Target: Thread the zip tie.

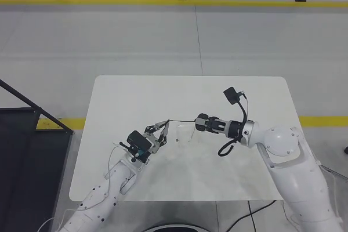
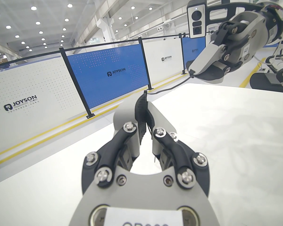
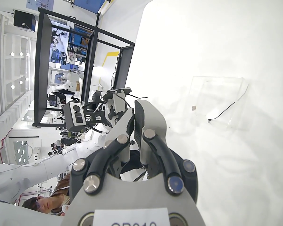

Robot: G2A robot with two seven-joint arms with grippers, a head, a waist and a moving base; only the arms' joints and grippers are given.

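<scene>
We see the zip tie [image 2: 172, 86] held in the air above the white worktop [image 1: 249, 174], strung between the two arms as a thin black line. The left gripper [image 2: 145, 97] has its fingers pressed together on one end. The right gripper [image 2: 193, 74] pinches the other end, where a small lump, probably the head, sits at its fingertips. In our judgement the ends have yet to meet, so the threading itself is not yet done. The main risk we see is alignment: the strap is thin and bows between the two holds, so the free tip may wander when brought towards the slot and slide past it. Both holds are right at the ends, which leaves little strap standing clear to feed. If either arm pulls away, the tie could slip from a pinch and drop to the worktop. Below lies a clear tray [image 3: 217, 81] with a second tie [image 3: 226, 111] on it, and a low sweep of the arms might knock it.
</scene>
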